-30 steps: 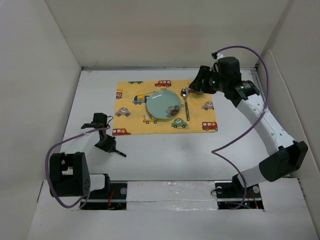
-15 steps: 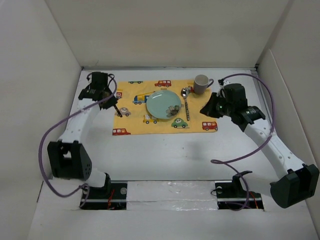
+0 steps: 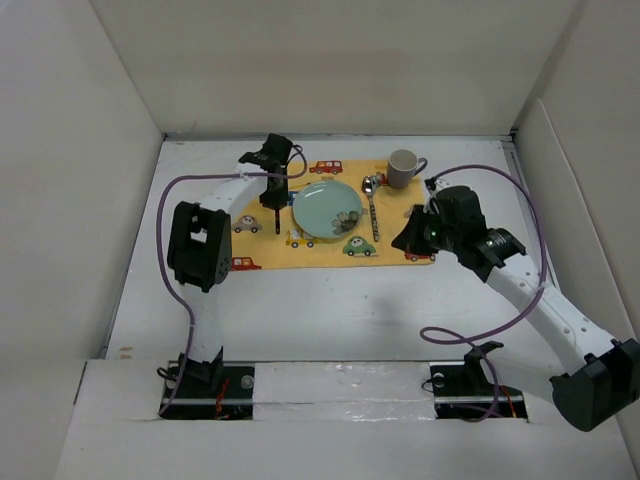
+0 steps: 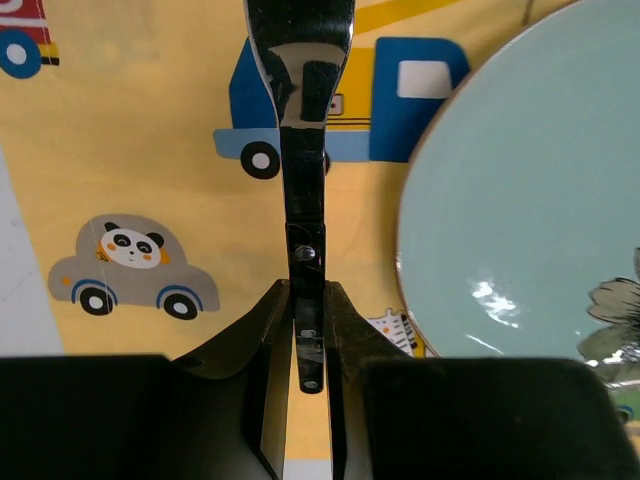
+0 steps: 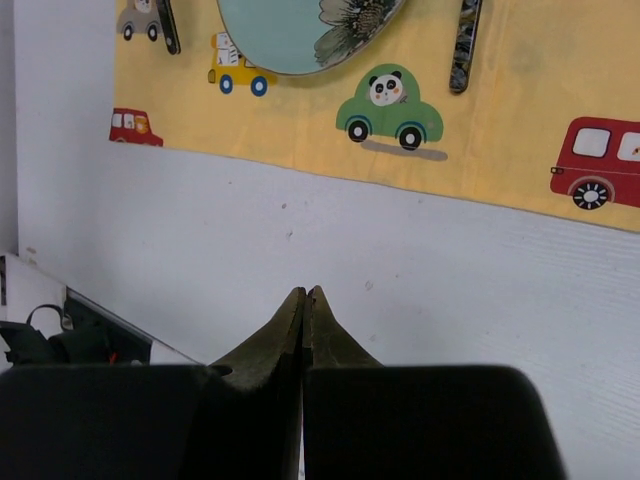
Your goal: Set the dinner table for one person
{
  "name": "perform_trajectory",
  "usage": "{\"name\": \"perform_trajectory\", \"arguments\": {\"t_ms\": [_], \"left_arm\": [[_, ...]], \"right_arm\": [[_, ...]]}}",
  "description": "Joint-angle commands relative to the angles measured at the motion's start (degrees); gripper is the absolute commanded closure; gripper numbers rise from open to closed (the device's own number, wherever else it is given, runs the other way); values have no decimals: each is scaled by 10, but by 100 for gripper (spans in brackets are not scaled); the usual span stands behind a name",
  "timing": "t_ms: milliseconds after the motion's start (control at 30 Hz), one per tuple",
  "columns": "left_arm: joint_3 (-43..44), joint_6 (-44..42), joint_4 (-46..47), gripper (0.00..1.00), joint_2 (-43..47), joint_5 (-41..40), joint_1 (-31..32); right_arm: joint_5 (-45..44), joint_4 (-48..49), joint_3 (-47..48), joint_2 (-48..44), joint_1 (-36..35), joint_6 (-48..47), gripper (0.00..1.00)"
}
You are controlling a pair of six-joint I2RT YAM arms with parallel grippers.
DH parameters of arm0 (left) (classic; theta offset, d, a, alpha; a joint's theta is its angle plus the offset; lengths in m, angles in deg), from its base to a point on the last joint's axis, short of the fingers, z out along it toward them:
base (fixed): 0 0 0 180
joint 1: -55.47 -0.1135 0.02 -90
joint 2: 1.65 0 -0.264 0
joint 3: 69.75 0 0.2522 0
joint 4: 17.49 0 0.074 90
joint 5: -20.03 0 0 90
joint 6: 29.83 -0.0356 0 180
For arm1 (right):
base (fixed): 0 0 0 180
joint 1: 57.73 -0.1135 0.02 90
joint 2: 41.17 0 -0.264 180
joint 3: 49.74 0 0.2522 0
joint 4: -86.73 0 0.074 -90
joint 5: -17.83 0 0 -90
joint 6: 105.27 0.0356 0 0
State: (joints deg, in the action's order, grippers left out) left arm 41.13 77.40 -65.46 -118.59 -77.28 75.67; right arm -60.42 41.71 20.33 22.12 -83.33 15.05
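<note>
Dinner table (image 3: 330,300): flat, white and matte, it lies between the white walls with both arm bases at its near edge. We cannot judge which of its sides is the longer.
Placemat (image 3: 395,228): yellow with cartoon cars, on the table's far half, long axis left to right.
Plate (image 3: 318,205): pale green, mid-mat, with a grey flower print at its near right rim.
Spoon (image 3: 371,208): just right of the plate, bowl far, handle near.
Mug (image 3: 403,168): upright at the mat's far right corner, handle to the right (its inside we cannot see).
Left arm: elbow raised at the left, forearm reaching far, wrist over the mat's left part.
Left gripper (image 4: 305,300): clamped on the handle end of a dark utensil (image 4: 303,190), which runs alongside the plate's left rim.
Right arm: elbow out to the right of its base, forearm reaching back far and left.
Right gripper (image 5: 303,298): fingers pressed together on nothing, by the mat's near right corner.
</note>
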Motion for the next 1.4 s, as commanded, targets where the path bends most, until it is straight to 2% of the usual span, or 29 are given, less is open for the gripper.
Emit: {"name": "perform_trajectory", "arguments": {"t_ms": [0,200,300,533,1000,1067,1100,1133,1167,1200,1333,1367], "left_arm": [[13,-6,-14,100,7,0,-14],[-32,-14,13,100,11,-10,-19],[-34,-25,19,100,-2,11,-30],[-17,-47,13,100,-33,5,-30],[-11,-58,-23,100,-32,-12,-30],[-4,-58,-37,95,-36,-17,-30],[-5,-55,-38,87,-35,-18,-30],[-6,-55,-38,74,-32,-19,-30],[-9,-53,-36,69,-23,-19,-30],[-5,-47,-35,58,-12,-16,-30],[16,-36,-49,45,11,-6,-30],[30,-34,-58,45,27,-3,-30]], "right_arm": [[-30,-9,-3,-19,-5,9,99],[-37,-6,-10,-23,-5,12,98],[-39,-7,-10,-18,-5,15,96],[-52,-11,6,-4,-5,11,81],[-75,-18,42,19,-5,3,76],[-76,-19,48,21,-5,1,76],[-77,-20,51,23,-5,0,76],[-77,-21,60,24,1,-2,76],[-76,-23,65,24,1,-3,76],[-76,-24,77,25,1,-6,74],[-75,-35,110,31,13,-16,72],[-74,-44,122,31,13,-17,73]]}}
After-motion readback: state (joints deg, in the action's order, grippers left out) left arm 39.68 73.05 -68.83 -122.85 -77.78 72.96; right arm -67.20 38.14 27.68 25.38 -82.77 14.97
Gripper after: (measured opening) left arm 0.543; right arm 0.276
